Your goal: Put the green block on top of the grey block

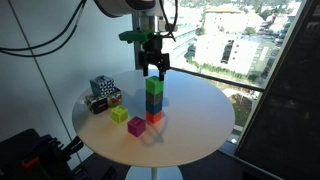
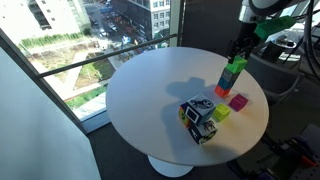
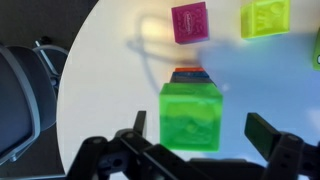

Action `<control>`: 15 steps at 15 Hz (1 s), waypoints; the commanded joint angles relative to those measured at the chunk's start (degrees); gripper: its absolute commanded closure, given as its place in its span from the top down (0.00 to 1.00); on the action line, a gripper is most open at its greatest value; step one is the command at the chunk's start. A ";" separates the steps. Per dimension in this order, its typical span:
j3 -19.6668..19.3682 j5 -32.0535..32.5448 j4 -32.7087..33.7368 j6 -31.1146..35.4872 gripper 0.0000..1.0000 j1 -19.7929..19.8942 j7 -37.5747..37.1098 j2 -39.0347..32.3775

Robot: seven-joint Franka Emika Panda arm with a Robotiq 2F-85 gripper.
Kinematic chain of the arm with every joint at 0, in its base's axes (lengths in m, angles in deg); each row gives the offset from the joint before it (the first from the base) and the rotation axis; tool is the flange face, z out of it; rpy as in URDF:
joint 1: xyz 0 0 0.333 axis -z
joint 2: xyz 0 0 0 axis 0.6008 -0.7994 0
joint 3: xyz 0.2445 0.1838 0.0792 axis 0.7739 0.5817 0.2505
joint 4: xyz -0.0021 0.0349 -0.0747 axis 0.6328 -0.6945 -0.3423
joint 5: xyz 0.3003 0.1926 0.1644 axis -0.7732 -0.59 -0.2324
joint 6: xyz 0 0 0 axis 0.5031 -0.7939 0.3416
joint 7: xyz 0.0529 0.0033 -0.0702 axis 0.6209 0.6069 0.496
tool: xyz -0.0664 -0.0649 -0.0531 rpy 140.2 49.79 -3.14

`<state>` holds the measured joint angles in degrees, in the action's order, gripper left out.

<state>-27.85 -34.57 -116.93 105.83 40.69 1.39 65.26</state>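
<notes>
The green block [image 1: 154, 86] sits on top of a stack, on the grey block [image 1: 153, 101], which rests on a blue block on top of an orange-red cube [image 1: 153, 116]. The stack stands on the round white table [image 1: 190, 135], toward one side. The green block also shows in the other exterior view [image 2: 236, 68], above the grey block [image 2: 230, 80]. My gripper [image 1: 153, 71] is right above the stack. In the wrist view the green block [image 3: 192, 115] lies between my gripper's [image 3: 201, 123] open fingers, with a gap on each side. Only thin edges of the lower blocks [image 3: 190, 72] show there.
A magenta cube [image 1: 136, 126] and a yellow-lime cube [image 1: 119, 114] lie beside the stack. A larger black-and-white patterned cube [image 1: 102, 92] sits near the table edge. A window rail runs behind the table. A chair [image 3: 25, 90] stands off the table's edge.
</notes>
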 commanded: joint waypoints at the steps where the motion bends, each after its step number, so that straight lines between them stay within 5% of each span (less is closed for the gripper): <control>1: 0.86 -3.18 -0.31 -2.92 1.00 0.82 1.82 2.77; 15: 2.07 -4.55 -4.59 -17.25 1.00 0.22 4.47 13.54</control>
<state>-26.20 -38.30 -118.76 90.67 40.67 4.88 74.83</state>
